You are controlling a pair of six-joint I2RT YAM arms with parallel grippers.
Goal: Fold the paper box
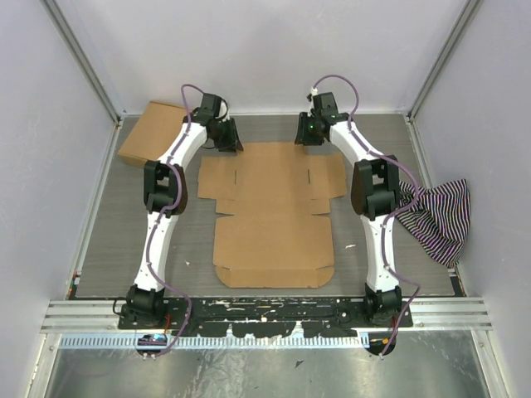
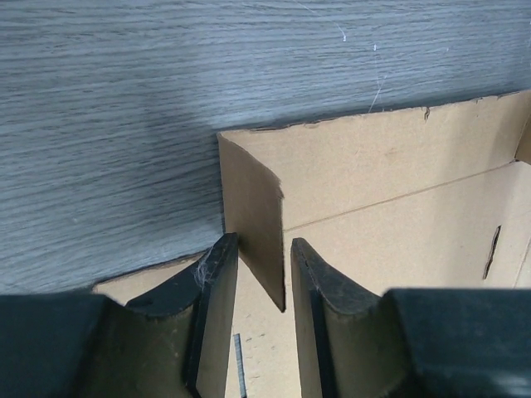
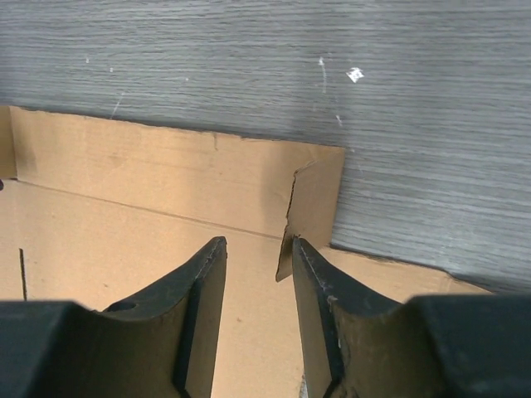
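Note:
The paper box (image 1: 274, 217) lies as a flat brown die-cut sheet in the middle of the table. Both grippers are at its far edge. My left gripper (image 1: 226, 137) is at the far left corner. In the left wrist view its jaws (image 2: 261, 240) are open, and a raised corner tab (image 2: 253, 220) stands upright between the fingertips. My right gripper (image 1: 309, 131) is at the far right corner. In the right wrist view it (image 3: 257, 240) is open, and a small corner tab (image 3: 314, 207) tilts up against the tip of its right finger (image 3: 311, 282).
A smaller ready-made cardboard box (image 1: 152, 133) sits at the far left corner of the table. A striped cloth (image 1: 436, 217) lies bunched at the right edge. White walls enclose the grey wood-grain table (image 1: 124, 224) at the back and sides.

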